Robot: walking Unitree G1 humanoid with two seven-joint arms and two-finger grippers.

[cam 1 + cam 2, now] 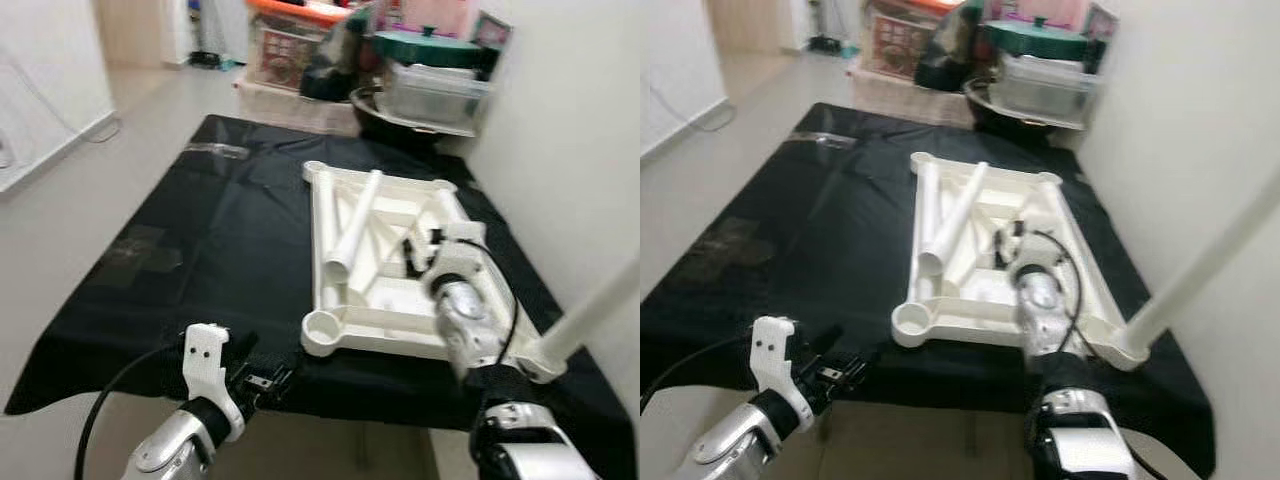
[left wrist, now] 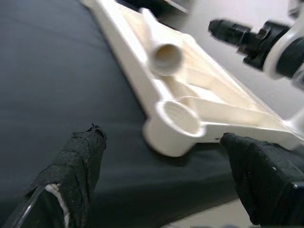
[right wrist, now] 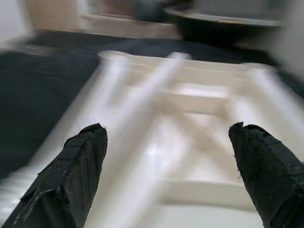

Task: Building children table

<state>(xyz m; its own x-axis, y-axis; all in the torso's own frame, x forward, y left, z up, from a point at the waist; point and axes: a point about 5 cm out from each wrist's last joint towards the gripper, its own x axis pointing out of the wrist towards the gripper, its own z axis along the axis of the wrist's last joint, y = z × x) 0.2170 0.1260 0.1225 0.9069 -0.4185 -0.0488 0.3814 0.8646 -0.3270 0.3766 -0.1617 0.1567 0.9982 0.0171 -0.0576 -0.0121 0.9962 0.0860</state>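
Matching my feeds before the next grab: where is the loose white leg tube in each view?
Left eye view: leg tube lies diagonally across the tabletop's left half.
Right eye view: tube, same pose, picture centre.
Left wrist view: tube's open end, upper middle.
Right wrist view: tube, a blurred diagonal bar, centre.
Shared landmark: the upturned white tabletop under it.

At the lower left of the head view, the robot's silver left arm reaches forward, its black two-fingered left gripper [image 2: 161, 180] spread wide. At the lower right, the silver right arm extends up-frame, its right gripper [image 3: 166, 175] likewise parted, fingers [image 3: 71, 175] far apart.
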